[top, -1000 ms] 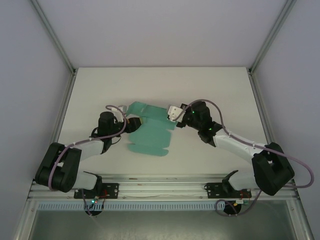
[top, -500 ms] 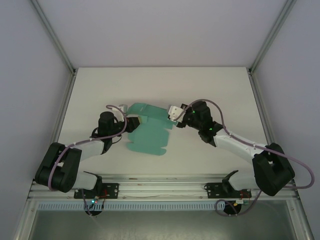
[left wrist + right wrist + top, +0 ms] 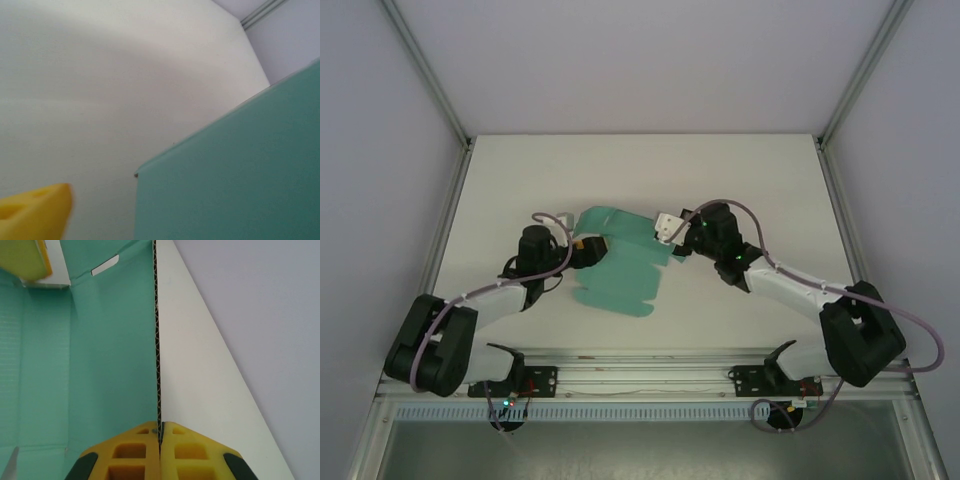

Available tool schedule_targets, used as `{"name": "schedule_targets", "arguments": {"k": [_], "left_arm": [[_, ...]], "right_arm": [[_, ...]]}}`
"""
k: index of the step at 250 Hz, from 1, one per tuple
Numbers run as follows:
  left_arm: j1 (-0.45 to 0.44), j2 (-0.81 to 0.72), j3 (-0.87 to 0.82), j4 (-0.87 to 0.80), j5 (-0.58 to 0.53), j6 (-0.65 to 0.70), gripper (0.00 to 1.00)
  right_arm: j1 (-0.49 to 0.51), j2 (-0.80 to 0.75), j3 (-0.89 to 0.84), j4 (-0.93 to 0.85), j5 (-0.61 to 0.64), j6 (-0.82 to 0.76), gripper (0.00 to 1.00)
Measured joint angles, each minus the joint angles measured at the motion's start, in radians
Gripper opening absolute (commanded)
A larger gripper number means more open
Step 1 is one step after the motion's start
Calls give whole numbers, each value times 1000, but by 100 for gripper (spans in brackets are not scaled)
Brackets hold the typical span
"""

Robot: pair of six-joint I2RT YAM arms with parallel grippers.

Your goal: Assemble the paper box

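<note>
Teal paper box point(image 3: 620, 275), edge clamped in right pincer point(image 3: 160, 427)

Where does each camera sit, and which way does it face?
Top external: above and behind the bases, looking down on the table; left end effector and right end effector flank the paper box.
Left wrist: low over the table, facing a box panel; one yellow finger of its own, lower left.
Right wrist: looks along a box edge pinched between its own fingers.
Shared: box and table in all three.
</note>
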Motion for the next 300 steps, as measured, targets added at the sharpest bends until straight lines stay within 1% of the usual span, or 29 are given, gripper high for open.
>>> {"name": "schedule_targets", "arguments": {"k": [22, 72, 103, 138, 166, 214, 242, 273, 282, 300], "left_arm": [[0, -61, 5, -76, -36, 18, 100], [11, -215, 55, -284, -214, 44, 100], [57, -270, 91, -395, -322, 32, 100], [129, -259, 130, -455, -390, 4, 100], [172, -172, 169, -461, -398, -14, 100], [196, 29, 239, -447, -384, -13, 100], [206, 125, 270, -413, -348, -9, 100], [206, 193, 301, -378, -318, 2, 100], [206, 208, 309, -369, -299, 10, 100], [208, 240, 326, -341, -227, 39, 99]], "right_arm": [[5, 21, 8, -14, 45, -39, 0], [61, 100, 79, -68, 204, -189, 0], [107, 154, 128, -77, 280, -285, 0], [134, 224, 139, -26, 354, -382, 0], [155, 285, 129, 79, 410, -446, 0], [187, 335, 70, 282, 465, -520, 0], [197, 339, 35, 369, 488, -552, 0], [203, 339, 17, 425, 499, -568, 0], [203, 339, 13, 434, 501, -568, 0], [203, 339, 1, 454, 508, -568, 0]]}}
